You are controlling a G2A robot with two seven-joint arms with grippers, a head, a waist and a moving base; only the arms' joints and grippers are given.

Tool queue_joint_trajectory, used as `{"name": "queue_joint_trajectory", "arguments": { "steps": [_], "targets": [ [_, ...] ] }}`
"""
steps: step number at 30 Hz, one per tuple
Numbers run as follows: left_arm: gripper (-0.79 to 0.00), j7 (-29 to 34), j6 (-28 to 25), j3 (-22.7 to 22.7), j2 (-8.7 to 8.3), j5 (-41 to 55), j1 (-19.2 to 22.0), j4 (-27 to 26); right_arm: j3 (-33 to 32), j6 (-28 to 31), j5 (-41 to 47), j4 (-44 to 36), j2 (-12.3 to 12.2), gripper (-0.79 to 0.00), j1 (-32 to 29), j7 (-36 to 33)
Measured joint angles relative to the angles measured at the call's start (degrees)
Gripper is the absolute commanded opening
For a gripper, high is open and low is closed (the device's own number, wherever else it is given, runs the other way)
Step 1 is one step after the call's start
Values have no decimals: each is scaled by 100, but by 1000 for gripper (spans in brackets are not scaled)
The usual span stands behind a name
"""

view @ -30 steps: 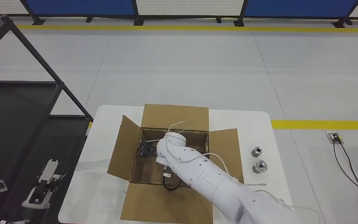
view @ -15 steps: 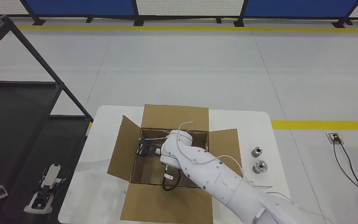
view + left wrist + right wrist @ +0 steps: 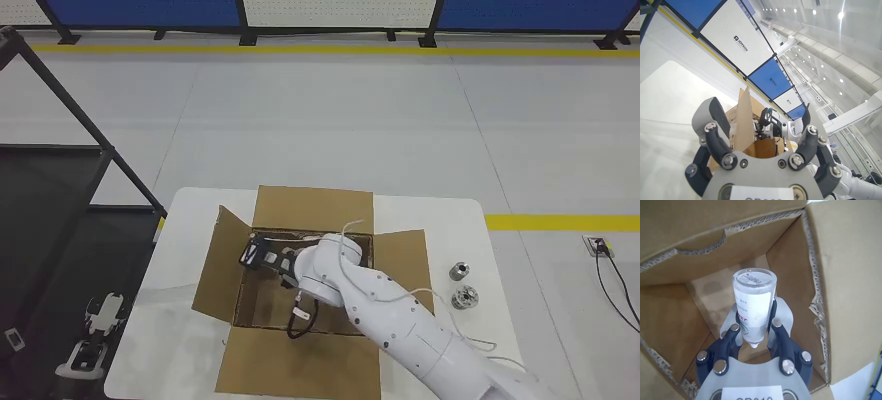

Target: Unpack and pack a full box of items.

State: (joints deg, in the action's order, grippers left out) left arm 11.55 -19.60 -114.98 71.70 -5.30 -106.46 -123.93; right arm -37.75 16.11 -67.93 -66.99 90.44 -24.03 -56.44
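An open cardboard box (image 3: 313, 208) stands on the white table (image 3: 190, 215). My right gripper (image 3: 755, 313) is inside the box (image 3: 668, 306), shut on a clear bottle (image 3: 753, 298) with a white label, whose flat base faces up toward my wrist camera. In the top view the right gripper (image 3: 256, 254) sits near the box's far left corner. My left gripper (image 3: 762, 117) is open with nothing in it, low beside the table's left side (image 3: 100, 318), and faces the box flap (image 3: 744, 117) and the right gripper (image 3: 768, 125).
Two small metal cylinders (image 3: 459, 270) (image 3: 463, 297) stand on the table right of the box. A black frame (image 3: 100, 165) stands to the left of the table. All the box flaps are folded outward.
The right gripper has shifted toward the box's far left corner, and its arm has swung right. The left gripper has drifted slightly toward the table.
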Motion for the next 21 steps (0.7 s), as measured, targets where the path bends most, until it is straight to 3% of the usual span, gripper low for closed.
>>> {"name": "queue_joint_trajectory", "arguments": {
  "steps": [2, 6, 10, 15, 21],
  "targets": [
    [0, 49, 6, 23, -2, -62, 14, -11, -502, -8, -208, -740, -251, -785, -519, -89],
    [0, 181, 30, 111, -10, -242, 60, -34, -1936, 207, -671, -2819, -800, -785, -2198, -195],
    [0, 256, 65, 232, -14, -420, 112, -56, -3201, 548, -650, -4348, -1091, -785, -3797, 362],
    [0, 268, 103, 419, -14, -657, 178, -97, -4422, 688, -355, -5178, -1245, -785, -5319, 1563],
    [0, 212, 190, 580, -9, -828, 243, -117, -5410, 891, 378, -5194, -1322, -785, -6361, 2872]
  ]
}}
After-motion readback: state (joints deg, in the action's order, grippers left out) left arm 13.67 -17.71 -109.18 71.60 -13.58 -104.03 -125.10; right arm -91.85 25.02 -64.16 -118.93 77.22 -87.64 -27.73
